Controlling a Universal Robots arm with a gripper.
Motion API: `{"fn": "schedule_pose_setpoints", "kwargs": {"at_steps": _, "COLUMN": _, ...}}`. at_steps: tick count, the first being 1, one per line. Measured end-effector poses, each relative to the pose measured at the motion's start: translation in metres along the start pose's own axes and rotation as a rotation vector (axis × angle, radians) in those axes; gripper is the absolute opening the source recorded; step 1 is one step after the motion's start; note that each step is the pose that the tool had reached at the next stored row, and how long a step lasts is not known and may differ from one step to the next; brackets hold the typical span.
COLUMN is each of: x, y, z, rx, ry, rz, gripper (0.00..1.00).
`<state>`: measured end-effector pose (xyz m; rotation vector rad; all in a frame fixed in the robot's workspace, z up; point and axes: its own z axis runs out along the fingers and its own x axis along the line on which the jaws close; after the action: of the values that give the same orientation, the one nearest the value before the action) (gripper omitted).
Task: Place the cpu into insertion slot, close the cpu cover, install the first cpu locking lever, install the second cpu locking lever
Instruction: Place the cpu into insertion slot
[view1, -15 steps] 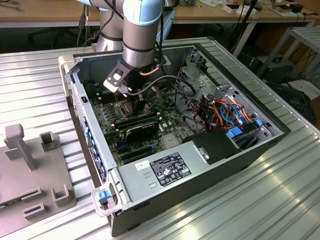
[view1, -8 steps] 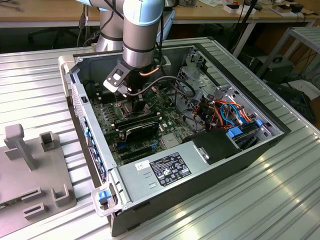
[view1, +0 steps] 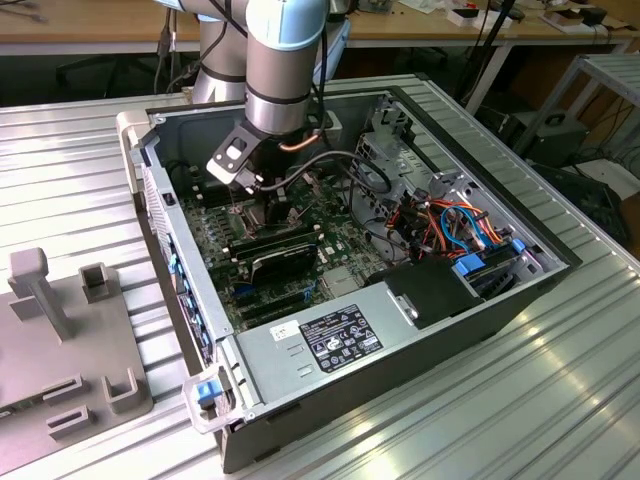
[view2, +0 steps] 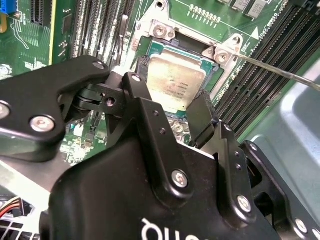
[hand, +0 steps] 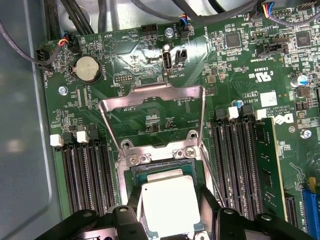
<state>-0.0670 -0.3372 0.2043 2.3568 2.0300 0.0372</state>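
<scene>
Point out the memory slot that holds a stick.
The slot nearest the blue connector, farthest from the cpu: a green stick sits in it; the rest look empty.

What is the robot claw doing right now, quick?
Gripper: closed on the cpu, one finger against each of two opposite edges.

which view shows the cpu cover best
The first wrist view: the cpu cover lies flipped open, its whole frame and window visible. The second wrist view catches just its hinged end, beside the cpu; the exterior view has the arm over it.
</scene>
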Motion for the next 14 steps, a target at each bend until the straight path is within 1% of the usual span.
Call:
{"fn": "schedule_pose_setpoints", "kwargs": {"at_steps": 2, "x": 0.0001, "y": 0.0001, "z": -0.0008, "rx": 0.0000, "ry": 0.0009, "rz": 0.003, "gripper": 0.55}}
{"fn": "schedule_pose_setpoints", "kwargs": {"at_steps": 7, "x": 0.0001, "y": 0.0001, "z": -0.0004, "rx": 0.0003, "ry": 0.0022, "rz": 0.007, "gripper": 0.55}}
{"fn": "schedule_pose_setpoints", "kwargs": {"at_steps": 9, "x": 0.0001, "y": 0.0001, "z": -0.0003, "rx": 0.0004, "ry": 0.0014, "rz": 0.027, "gripper": 0.55}}
{"fn": "schedule_pose_setpoints", "kwargs": {"at_steps": 10, "x": 0.0001, "y": 0.0002, "z": -0.0002, "rx": 0.0003, "ry": 0.0006, "rz": 0.051, "gripper": 0.55}}
{"fn": "schedule_pose_setpoints", "kwargs": {"at_steps": 11, "x": 0.0001, "y": 0.0001, "z": -0.0002, "rx": 0.0003, "ry": 0.0001, "rz": 0.064, "gripper": 0.55}}
{"fn": "schedule_pose_setpoints", "kwargs": {"at_steps": 14, "x": 0.0002, "y": 0.0001, "z": -0.0002, "rx": 0.0001, "ry": 0.0006, "rz": 0.057, "gripper": 0.55}}
